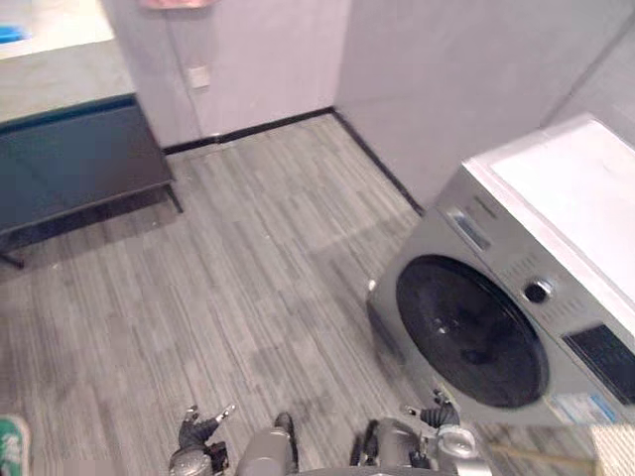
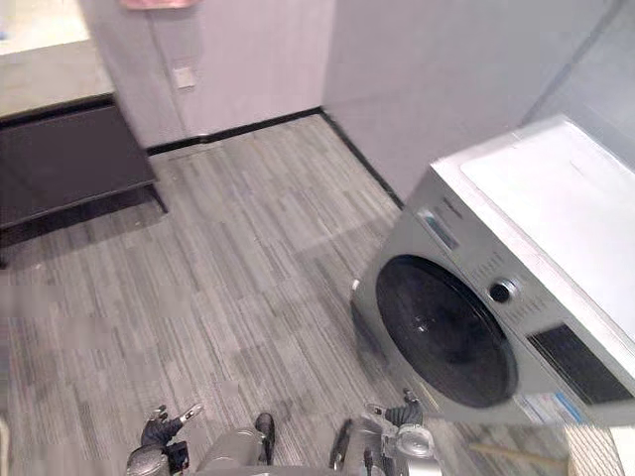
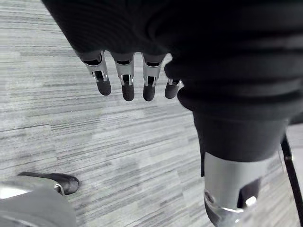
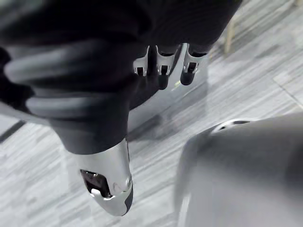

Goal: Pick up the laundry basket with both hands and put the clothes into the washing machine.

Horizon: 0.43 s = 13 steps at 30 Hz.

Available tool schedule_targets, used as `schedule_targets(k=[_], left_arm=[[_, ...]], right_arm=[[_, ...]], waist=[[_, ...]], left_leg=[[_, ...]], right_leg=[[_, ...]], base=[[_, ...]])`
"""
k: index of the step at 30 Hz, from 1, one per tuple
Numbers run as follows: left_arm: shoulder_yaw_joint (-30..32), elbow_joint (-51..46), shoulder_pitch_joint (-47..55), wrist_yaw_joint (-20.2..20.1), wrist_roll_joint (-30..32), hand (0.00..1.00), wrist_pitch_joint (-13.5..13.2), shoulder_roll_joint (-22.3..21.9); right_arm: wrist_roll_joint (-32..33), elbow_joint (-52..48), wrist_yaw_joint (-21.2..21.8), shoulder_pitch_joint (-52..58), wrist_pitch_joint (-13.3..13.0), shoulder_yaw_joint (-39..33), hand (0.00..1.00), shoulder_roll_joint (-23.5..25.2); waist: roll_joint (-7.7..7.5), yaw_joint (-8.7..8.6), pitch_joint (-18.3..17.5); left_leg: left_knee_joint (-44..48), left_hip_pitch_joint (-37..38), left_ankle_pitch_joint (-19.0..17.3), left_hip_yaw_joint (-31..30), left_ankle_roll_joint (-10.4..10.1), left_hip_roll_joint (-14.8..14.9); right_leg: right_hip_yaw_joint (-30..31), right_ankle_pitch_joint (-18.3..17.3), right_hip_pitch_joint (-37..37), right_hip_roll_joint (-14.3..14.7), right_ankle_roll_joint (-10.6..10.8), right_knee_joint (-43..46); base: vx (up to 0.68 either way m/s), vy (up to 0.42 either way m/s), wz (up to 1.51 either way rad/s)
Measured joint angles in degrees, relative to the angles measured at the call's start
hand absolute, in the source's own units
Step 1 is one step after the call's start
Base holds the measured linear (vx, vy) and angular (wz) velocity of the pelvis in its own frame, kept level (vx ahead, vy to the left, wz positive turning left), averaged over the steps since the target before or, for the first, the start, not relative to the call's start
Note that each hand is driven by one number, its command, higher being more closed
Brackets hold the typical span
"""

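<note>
The grey front-loading washing machine (image 1: 516, 248) stands at the right with a white top. Its round dark door (image 1: 471, 332) is closed. My left hand (image 1: 195, 429) hangs low over the grey striped floor at the bottom of the eye views. Its fingers (image 3: 124, 78) are straight and hold nothing. My right hand (image 1: 438, 415) hangs just in front of the machine's lower front edge. Its fingers (image 4: 162, 66) are relaxed and hold nothing.
A low dark table (image 1: 69, 164) stands against the wall at the upper left. A green and white shoe (image 1: 12, 441) shows at the bottom left. A pale woven thing (image 1: 615, 451) with a light wooden bar sits at the bottom right corner.
</note>
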Motion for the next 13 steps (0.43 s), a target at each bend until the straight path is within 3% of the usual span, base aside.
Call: schedule_targets(k=[1, 2, 3, 4, 5, 7, 8, 10, 12, 13], left_arm=[[0.3, 0.1, 0.0, 0.0, 0.0, 0.0, 0.0, -0.4], [0.9, 0.1, 0.1, -0.1, 0.0, 0.0, 0.0, -0.9], [2.5, 0.0, 0.1, -0.3, 0.0, 0.0, -0.1, -1.7], [4.8, 0.0, 0.4, -0.7, 0.0, 0.0, 0.0, -2.4], [6.3, 0.0, 1.5, -0.8, 0.0, 0.0, 0.1, -2.7], [5.9, -0.1, 1.8, -1.0, 0.0, 0.0, 0.3, -2.4], [5.3, -0.2, 1.2, -1.2, 0.0, 0.0, 0.3, -2.6], [4.8, -0.5, -0.3, -1.1, 0.0, 0.0, 0.2, -3.3], [4.4, -0.4, -2.0, -1.2, 0.1, 0.0, 0.2, -3.6], [4.4, -0.1, -2.8, -1.1, 0.2, 0.0, 0.2, -3.9]], right_arm=[[0.0, 0.1, 0.0, 0.3, 0.0, 0.7, 0.0, -0.3], [-0.1, 0.0, 0.0, 0.1, 0.0, 1.1, 0.0, -0.5], [-0.1, -0.5, 0.1, -0.9, 0.0, 1.4, 0.0, -0.9], [-0.1, -1.2, 0.1, -2.3, 0.0, 1.8, 0.0, -1.0], [-0.1, -1.9, 0.1, -3.1, -0.2, 2.1, 0.0, -0.7], [0.0, -2.0, 0.0, -3.7, -0.3, 3.3, 0.0, 0.3], [0.0, -2.0, 0.0, -4.2, -0.1, 3.2, 0.0, 0.3], [0.0, -2.0, 0.0, -4.6, -0.1, 2.1, 0.0, 0.1], [0.0, -1.9, -0.1, -4.5, 0.0, 0.6, 0.0, -0.1], [0.0, -1.4, -0.1, -4.2, 0.0, 0.0, 0.0, -0.6]], waist=[[0.49, -0.19, -0.4], [1.61, 0.13, -0.7], [2.71, 0.24, -0.5], [3.8, 0.4, 0.1], [4.13, 0.64, 0.2], [3.4, 0.74, 0.0], [2.73, 0.77, -0.2], [3.11, 0.6, -0.4], [3.73, 0.44, -0.8], [4.76, 0.38, -1.4]], left_leg=[[3.1, 0.1, -1.9, -1.8, -2.1, 1.3], [5.6, -0.4, -2.3, -0.7, -4.0, 3.0], [12.1, -3.8, -1.8, 2.7, -5.2, 4.9], [20.7, -7.0, -0.3, 8.4, -7.4, 8.7], [27.7, -8.6, 2.3, 13.5, -7.4, 12.8], [31.1, -9.9, 1.7, 19.4, -6.6, 17.2], [27.8, -10.3, 1.5, 22.2, -6.3, 18.5], [18.1, -9.6, 1.7, 24.2, -6.6, 20.3], [6.4, -8.3, 4.1, 24.9, -8.5, 20.9], [-1.7, -6.7, 12.9, 25.0, -8.4, 20.9]], right_leg=[[-3.2, 2.2, 2.2, 0.0, -1.2, 0.7], [-5.0, 1.4, 3.1, 0.4, -1.7, 0.5], [-7.1, 0.0, 4.3, 1.0, -2.4, 0.3], [-8.9, -0.7, 7.1, 2.6, -3.5, -0.7], [-9.8, -1.5, 10.0, 4.1, -4.7, -1.4], [-10.6, -1.9, 13.3, 4.5, -5.3, -3.6], [-10.8, -1.8, 14.7, 4.1, -5.3, -5.5], [-11.8, -1.4, 16.4, 4.0, -4.9, -7.8], [-13.2, -1.3, 17.4, 3.7, -4.6, -8.7], [-13.7, -1.2, 17.8, 4.4, -3.7, -9.3]], base=[[0.42, -0.316, 1.71], [0.44, -0.309, 1.27], [0.4, -0.292, 0.71], [0.47, -0.315, 0.48], [0.37, -0.246, 0.14], [0.33, -0.147, 0.04], [0.3, -0.11, 0.17], [0.29, -0.02, 0.25], [0.22, 0.086, 0.32], [0.12, 0.078, 0.16]])
